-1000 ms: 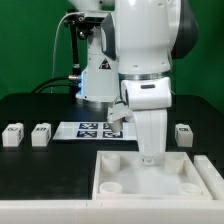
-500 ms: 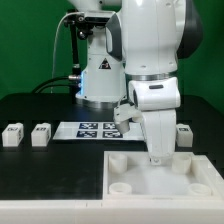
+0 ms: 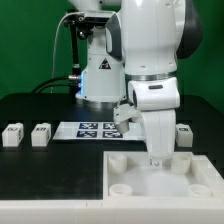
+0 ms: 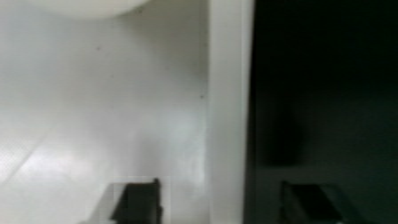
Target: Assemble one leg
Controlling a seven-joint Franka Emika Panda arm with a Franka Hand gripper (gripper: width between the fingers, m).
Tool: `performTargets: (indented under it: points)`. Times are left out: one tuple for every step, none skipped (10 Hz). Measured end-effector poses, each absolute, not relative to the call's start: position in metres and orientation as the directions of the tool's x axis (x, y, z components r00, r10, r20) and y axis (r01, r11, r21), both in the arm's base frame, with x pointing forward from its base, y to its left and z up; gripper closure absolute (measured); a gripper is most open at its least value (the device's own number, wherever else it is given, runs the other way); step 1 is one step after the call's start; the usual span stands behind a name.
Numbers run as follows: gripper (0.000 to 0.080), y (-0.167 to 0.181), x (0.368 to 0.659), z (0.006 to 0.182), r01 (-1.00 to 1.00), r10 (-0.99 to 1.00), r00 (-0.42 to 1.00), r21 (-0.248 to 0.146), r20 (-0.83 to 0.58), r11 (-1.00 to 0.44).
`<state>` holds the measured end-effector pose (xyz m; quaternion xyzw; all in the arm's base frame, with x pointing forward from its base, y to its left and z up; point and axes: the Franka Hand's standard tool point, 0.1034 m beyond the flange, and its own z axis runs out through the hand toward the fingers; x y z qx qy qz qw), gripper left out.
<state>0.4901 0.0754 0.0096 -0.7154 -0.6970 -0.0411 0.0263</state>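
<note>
Two fingers (image 4: 137, 201) of the gripper (image 4: 221, 203) are spread apart over the white panel (image 3: 165, 183) edge; one leg (image 3: 184, 133) lies near on the table (image 3: 40, 170).

The black counter (image 3: 40, 108) is carrying the marker board (image 3: 88, 129), which is lying flat near the middle with its tags facing up. A large white panel (image 3: 140, 178) is sitting at the front, toward the exterior view's right, showing round sockets (image 3: 120, 186) at its corners. A green backdrop (image 3: 25, 45) is standing behind. In the wrist view, the panel's straight edge is running against the dark counter.
</note>
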Motion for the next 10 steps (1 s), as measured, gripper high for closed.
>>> performTargets:
  points:
    - [0.024, 0.0752, 0.4901, 0.0096, 0.999, 0.995, 0.025, 0.02, 0.095, -0.027]
    - [0.024, 0.075, 0.4902, 0.0096, 0.999, 0.995, 0.026, 0.02, 0.095, -0.028]
    - [0.0162, 0.0748, 0.4902, 0.0095, 0.999, 0.995, 0.026, 0.02, 0.095, -0.028]
    - [0.0162, 0.0747, 0.4902, 0.0095, 0.999, 0.995, 0.026, 0.02, 0.095, -0.028]
    - [0.0153, 0.0745, 0.4902, 0.0095, 0.999, 0.995, 0.027, 0.02, 0.095, -0.029]
    - [0.0151, 0.0743, 0.4903, 0.0095, 0.999, 0.995, 0.027, 0.02, 0.095, -0.029]
    - [0.0151, 0.0741, 0.4903, 0.0095, 0.999, 0.995, 0.028, 0.02, 0.095, -0.03]
    - [0.0151, 0.0739, 0.4903, 0.0095, 0.999, 0.995, 0.028, 0.02, 0.095, -0.03]
    - [0.0151, 0.0739, 0.4903, 0.0095, 0.999, 0.995, 0.028, 0.02, 0.095, -0.03]
    - [0.0151, 0.0746, 0.4906, 0.0131, 0.999, 0.995, 0.04, 0.023, 0.095, -0.043]
